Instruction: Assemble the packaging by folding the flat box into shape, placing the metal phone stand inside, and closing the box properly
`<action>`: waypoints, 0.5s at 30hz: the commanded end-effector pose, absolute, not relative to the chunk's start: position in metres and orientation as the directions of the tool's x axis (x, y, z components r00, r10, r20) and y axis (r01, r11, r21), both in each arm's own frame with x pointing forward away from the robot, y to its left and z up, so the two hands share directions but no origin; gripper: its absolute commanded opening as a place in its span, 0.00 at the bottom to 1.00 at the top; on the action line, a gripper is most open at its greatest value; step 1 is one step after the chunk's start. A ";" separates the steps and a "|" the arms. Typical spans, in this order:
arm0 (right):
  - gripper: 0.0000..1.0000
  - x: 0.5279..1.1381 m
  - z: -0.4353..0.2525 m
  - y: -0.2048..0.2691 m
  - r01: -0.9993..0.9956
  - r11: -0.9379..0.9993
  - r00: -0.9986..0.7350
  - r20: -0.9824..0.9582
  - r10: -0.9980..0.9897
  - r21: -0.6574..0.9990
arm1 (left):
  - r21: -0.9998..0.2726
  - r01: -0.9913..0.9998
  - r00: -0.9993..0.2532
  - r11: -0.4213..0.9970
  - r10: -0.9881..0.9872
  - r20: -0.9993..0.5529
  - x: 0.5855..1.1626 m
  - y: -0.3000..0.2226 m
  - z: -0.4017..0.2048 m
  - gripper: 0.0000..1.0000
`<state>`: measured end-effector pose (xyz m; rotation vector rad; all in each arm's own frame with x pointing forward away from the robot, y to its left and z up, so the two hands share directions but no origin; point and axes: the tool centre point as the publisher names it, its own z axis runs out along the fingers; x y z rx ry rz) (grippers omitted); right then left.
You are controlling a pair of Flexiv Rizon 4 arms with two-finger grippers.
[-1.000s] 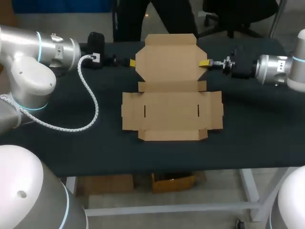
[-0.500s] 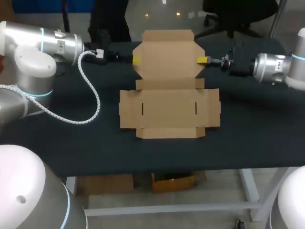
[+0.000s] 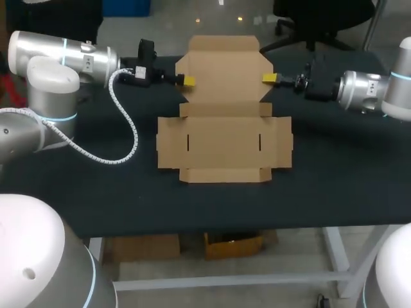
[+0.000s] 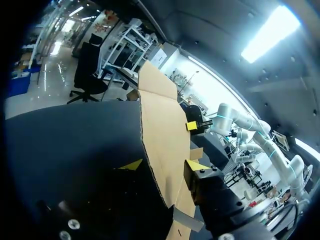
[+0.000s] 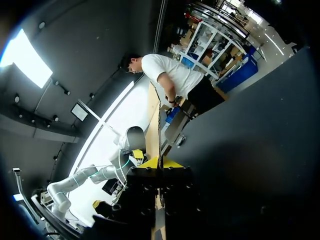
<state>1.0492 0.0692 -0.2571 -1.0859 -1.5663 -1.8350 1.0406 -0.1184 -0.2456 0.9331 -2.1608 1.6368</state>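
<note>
One box [image 3: 224, 138], two tools [image 3: 187, 81] [image 3: 270, 78], one table [image 3: 334, 186]

Shows a flat box [image 3: 225, 141] in plain, unprinted tan cardboard at centre, with two short dark slits at 3 and 9 o'clock of its middle panel. Sets it on a matt black table [image 3: 334, 186]. Puts bright yellow on the left gripper [image 3: 187, 81] at 11 o'clock and the right gripper [image 3: 268, 78] at 1 o'clock, black just behind each. Gives the left arm [image 3: 58, 61] and right arm [image 3: 372, 93] silver and white with thin pale blue rings. Trails a white ribbed cable [image 3: 125, 138] at 9 o'clock.
</note>
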 end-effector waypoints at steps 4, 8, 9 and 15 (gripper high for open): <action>0.00 1.053 -0.257 0.071 0.781 -0.221 -0.576 0.811 0.106 0.584 | -0.758 -0.633 -0.765 0.159 -0.279 0.580 1.045 -0.125 -0.247 0.46; 0.00 1.054 -0.256 0.073 0.780 -0.221 -0.579 0.809 0.101 0.586 | -0.759 -0.630 -0.769 0.161 -0.261 0.583 1.044 -0.131 -0.247 0.42; 0.00 1.054 -0.256 0.074 0.780 -0.221 -0.580 0.809 0.099 0.586 | -0.760 -0.629 -0.770 0.162 -0.257 0.583 1.044 -0.133 -0.246 0.42; 0.00 1.055 -0.253 0.075 0.775 -0.223 -0.587 0.805 0.091 0.591 | -0.766 -0.622 -0.778 0.164 -0.236 0.582 1.043 -0.140 -0.244 0.42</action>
